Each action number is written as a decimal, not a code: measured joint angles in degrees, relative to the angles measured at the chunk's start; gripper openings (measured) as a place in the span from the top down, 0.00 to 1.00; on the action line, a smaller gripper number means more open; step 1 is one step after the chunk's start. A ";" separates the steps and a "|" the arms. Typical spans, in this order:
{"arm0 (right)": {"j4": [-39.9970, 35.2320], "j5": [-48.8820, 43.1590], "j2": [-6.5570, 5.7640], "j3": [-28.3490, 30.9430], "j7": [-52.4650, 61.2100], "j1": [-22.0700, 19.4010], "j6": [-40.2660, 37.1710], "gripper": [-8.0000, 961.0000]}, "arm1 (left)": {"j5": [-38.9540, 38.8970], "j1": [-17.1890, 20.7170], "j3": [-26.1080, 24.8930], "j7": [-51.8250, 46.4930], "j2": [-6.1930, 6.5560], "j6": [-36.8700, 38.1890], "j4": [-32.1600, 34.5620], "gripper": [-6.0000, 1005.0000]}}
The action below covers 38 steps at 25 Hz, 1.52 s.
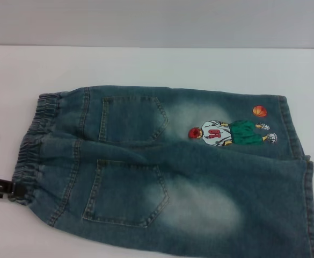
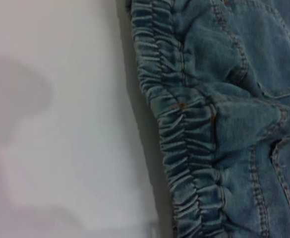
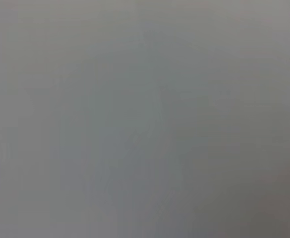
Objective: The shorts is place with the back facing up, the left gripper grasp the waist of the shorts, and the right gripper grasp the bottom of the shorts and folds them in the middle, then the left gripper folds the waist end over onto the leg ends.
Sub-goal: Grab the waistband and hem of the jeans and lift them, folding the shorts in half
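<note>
The faded blue-green denim shorts lie flat on the white table with the back up, showing two patch pockets and the cartoon player embroidery. The ruffled waist points left and the leg ends point right, the nearer leg running off the lower right of the head view. My left gripper comes in from the left edge, its black tip at the near corner of the waistband. The left wrist view shows the gathered waist close up. My right gripper is out of view.
Bare white tabletop surrounds the shorts on the far side and to the left. A pale wall rises behind the table's far edge. The right wrist view shows only a plain grey surface.
</note>
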 joint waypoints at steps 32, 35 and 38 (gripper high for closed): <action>-0.12 -0.09 -0.09 0.25 0.04 -0.21 -0.06 0.42 | 0.52 -2.36 0.09 0.59 -1.36 1.45 0.00 0.32; -0.12 -0.09 -0.10 0.33 0.04 -0.35 -0.02 0.42 | 0.52 -2.72 0.09 0.61 -1.36 1.64 0.04 0.32; -0.12 -0.09 -0.09 0.40 0.04 -0.47 -0.02 0.42 | 0.52 -2.88 0.09 0.70 -1.35 1.99 0.20 0.32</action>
